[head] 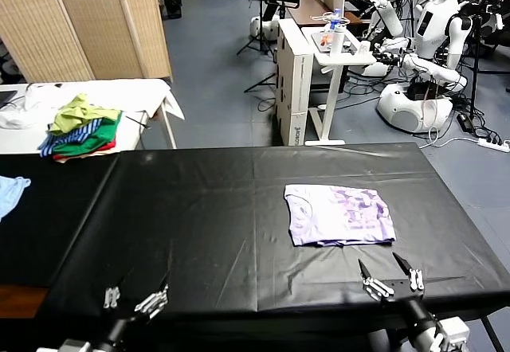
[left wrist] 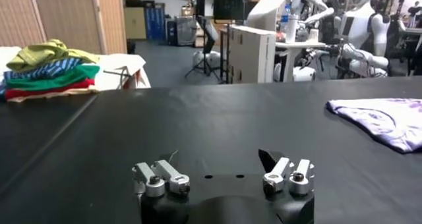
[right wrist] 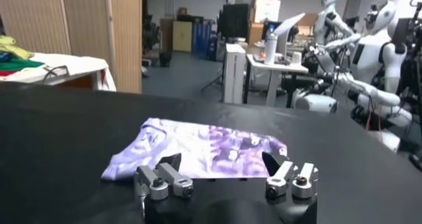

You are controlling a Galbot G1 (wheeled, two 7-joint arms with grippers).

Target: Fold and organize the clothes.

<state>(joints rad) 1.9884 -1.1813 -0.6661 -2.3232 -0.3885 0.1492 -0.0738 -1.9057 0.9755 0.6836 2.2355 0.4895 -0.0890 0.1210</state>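
Already folded into a neat rectangle: pale lavender short-sleeved T-shirt of thin fabric [head: 340, 215], darker purple print facing up, lying flat on the black-covered desk [head: 199, 224], right of the middle. Same garment seen low and close in the right wrist view [right wrist: 198, 154], and off at the far side in the left wrist view [left wrist: 386, 118].

Right gripper [head: 390, 276] well above the near edge of the desk, just on the robot's side of the shirt, apart from it, fingers spread wide with nothing between them. In its own wrist view [right wrist: 224, 172], dark fingertips [right wrist: 173, 161] parted in front of the shirt's near edge.

Left gripper [head: 135, 296] parked near the front left of the desk, well apart from the shirt, likewise spread wide and empty; same in its wrist view [left wrist: 222, 172], over bare black covering.

Beyond the desk on the left, a white-draped side table [head: 135, 93] carrying a multicoloured heap of green, striped and red garments [head: 80, 127]. At the far left edge, a scrap of light blue cloth [head: 11, 190]. Behind, a woven folding screen [head: 88, 21] and several white humanoid robots [head: 430, 41].
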